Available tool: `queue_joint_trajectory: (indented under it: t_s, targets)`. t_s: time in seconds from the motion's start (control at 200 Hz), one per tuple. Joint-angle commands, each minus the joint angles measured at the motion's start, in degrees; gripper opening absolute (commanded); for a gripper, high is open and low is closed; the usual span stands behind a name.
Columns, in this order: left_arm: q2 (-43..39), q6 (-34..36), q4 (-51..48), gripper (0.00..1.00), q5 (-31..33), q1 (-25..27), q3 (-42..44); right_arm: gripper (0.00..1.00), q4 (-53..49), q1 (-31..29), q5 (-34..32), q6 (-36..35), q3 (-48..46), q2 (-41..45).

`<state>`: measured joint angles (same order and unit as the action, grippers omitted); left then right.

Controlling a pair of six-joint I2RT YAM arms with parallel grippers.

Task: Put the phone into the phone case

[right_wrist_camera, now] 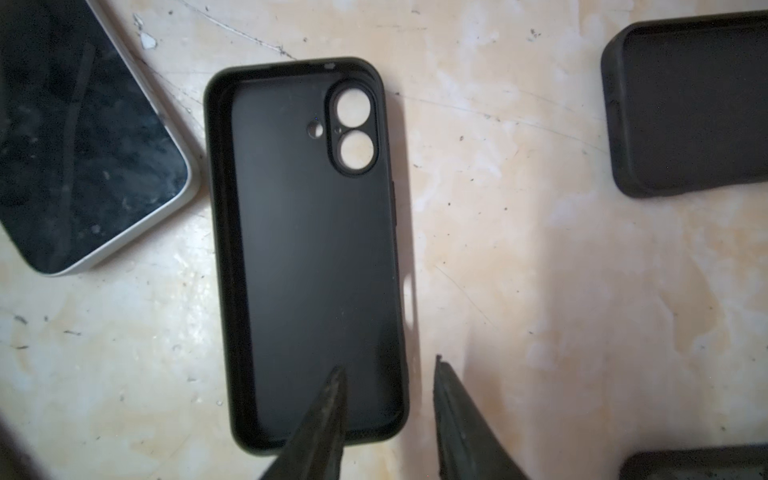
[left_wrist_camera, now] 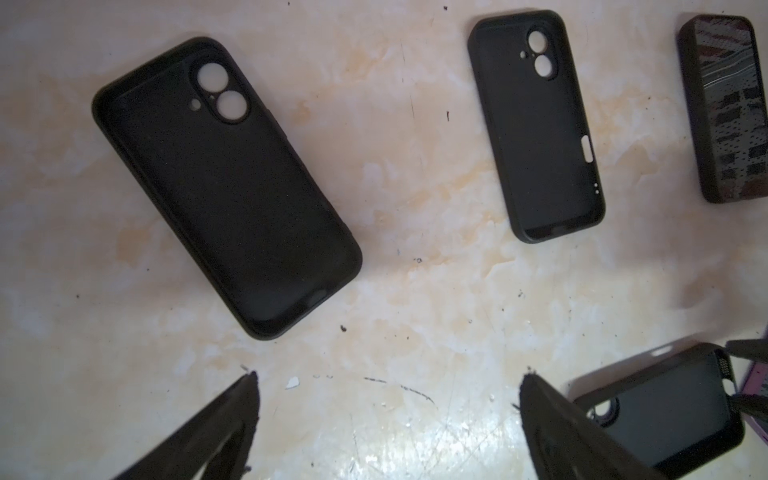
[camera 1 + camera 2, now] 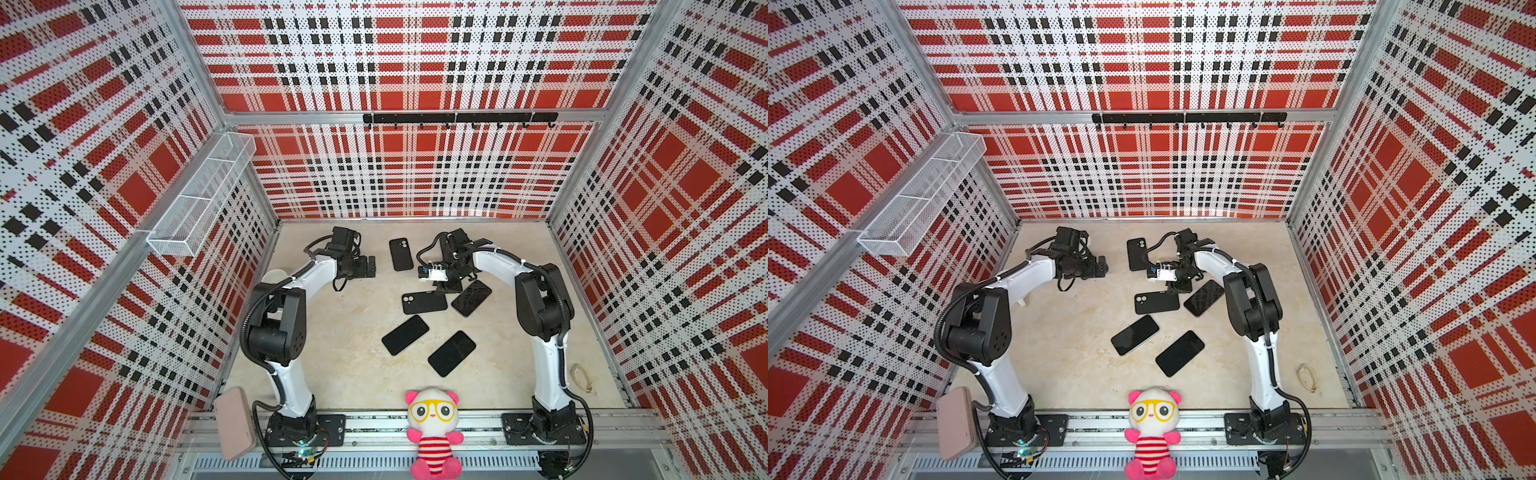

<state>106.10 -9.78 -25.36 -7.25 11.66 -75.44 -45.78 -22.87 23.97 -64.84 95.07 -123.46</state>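
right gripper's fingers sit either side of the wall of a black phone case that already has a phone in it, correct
Not quite. The black phone case is empty: the right wrist view shows its bare interior, with table showing through the camera cutouts. The right gripper does straddle its wall.

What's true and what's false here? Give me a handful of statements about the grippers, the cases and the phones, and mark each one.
1. The case under the right gripper is empty. True.
2. The left gripper grips a phone. False: its jaws stand wide open with nothing between them.
3. In the right wrist view, one right finger is over the case's inside and the other outside its wall. True.
4. The pale-rimmed phone lies on top of that case. False: it lies beside the case, apart from it, screen up.
5. The plush toy sits among the phones. False: it sits apart from them, at the front.
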Motion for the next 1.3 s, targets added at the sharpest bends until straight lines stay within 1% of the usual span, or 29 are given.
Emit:
queue_joint_trajectory:
  t_s: [0.0, 0.14, 0.225, 0.321, 0.396, 0.416, 0.426, 0.441, 0.536, 0.641, 0.716, 0.741, 0.807, 0.907, 0.977, 1.022, 1.102, 1.162, 1.207, 1.298]
  targets:
    - [-2.1, 0.9, -0.4, 0.99, -0.6, 0.0, -0.8, 0.43, 0.6, -0.4, 0.6, -0.2, -0.1, 1.0]
    - [-2.3, 1.0, -0.4, 0.99, -0.7, 0.0, -0.8, 0.50, 1.6, -0.4, -0.2, 1.8, -1.6, 3.9]
    - [-2.6, 1.6, -0.5, 1.00, -0.4, 0.2, -0.8, 0.59, 3.4, -0.3, -0.4, 4.5, -4.2, 6.6]
    - [-2.8, 2.3, -1.3, 1.00, 0.2, 1.0, -0.8, 0.74, 6.9, -0.3, 0.5, 9.3, -8.7, 10.6]
    - [-3.4, 3.4, -2.0, 1.00, 0.7, 2.1, -0.9, 0.89, 9.8, -0.2, 1.0, 13.9, -12.5, 14.2]
    - [-3.6, 4.0, -2.1, 0.99, 0.8, 2.1, -0.8, 0.94, 10.8, -0.2, 1.1, 15.6, -13.6, 15.3]
    - [-3.7, 4.2, -2.3, 0.99, 0.9, 3.5, -0.8, 0.97, 11.2, -0.2, 1.2, 16.4, -14.0, 15.8]
    - [-3.8, 4.7, -2.4, 0.99, 1.1, 4.3, -0.8, 1.00, 11.7, -0.2, 1.3, 17.8, -14.7, 16.6]
    - [-4.6, 7.6, -5.1, 0.98, 1.6, 7.6, -0.6, 1.00, 13.8, 0.0, 1.1, 26.9, -17.7, 21.3]
    - [-7.0, 9.7, -7.8, 0.98, 0.4, 11.5, 0.5, 1.00, 15.2, 0.1, -3.4, 40.4, -19.9, 25.6]
    - [-8.9, 11.6, -10.3, 0.98, -0.2, 14.8, 1.4, 1.00, 15.3, 0.7, -4.2, 47.3, -21.4, 28.3]
    - [-9.5, 12.7, -11.1, 0.98, 0.1, 16.3, 1.8, 1.00, 16.8, 0.8, -4.8, 49.7, -22.8, 29.4]
    - [-10.4, 14.2, -12.1, 0.98, 1.1, 20.2, 3.1, 1.00, 21.9, 1.1, -8.9, 56.2, -26.8, 32.6]
    - [-9.7, 15.2, -14.9, 0.98, 2.8, 24.9, 3.9, 1.00, 28.2, 2.4, -14.1, 66.2, -32.4, 38.2]
    - [-8.4, 15.7, -17.5, 0.98, 3.1, 27.0, 3.8, 1.00, 31.8, 4.3, -14.9, 72.7, -36.1, 42.7]
    - [-8.0, 15.6, -17.9, 0.98, 3.3, 28.0, 4.1, 1.00, 34.7, 6.0, -13.3, 76.4, -39.5, 45.7]
    - [-7.4, 15.8, -18.2, 0.98, 3.6, 29.8, 4.8, 1.00, 39.4, 9.0, -10.5, 81.2, -44.5, 51.2]
    - [-6.8, 16.0, -18.2, 0.98, 3.8, 30.8, 5.3, 1.00, 39.7, 10.3, -11.6, 83.0, -46.7, 54.6]
    - [-6.4, 16.0, -18.1, 0.98, 4.3, 31.2, 5.6, 1.00, 39.6, 10.7, -12.6, 83.1, -48.2, 56.7]
    - [-5.2, 16.2, -18.1, 0.98, 5.3, 31.8, 6.1, 1.00, 37.1, 11.4, -10.0, 81.8, -48.3, 58.6]
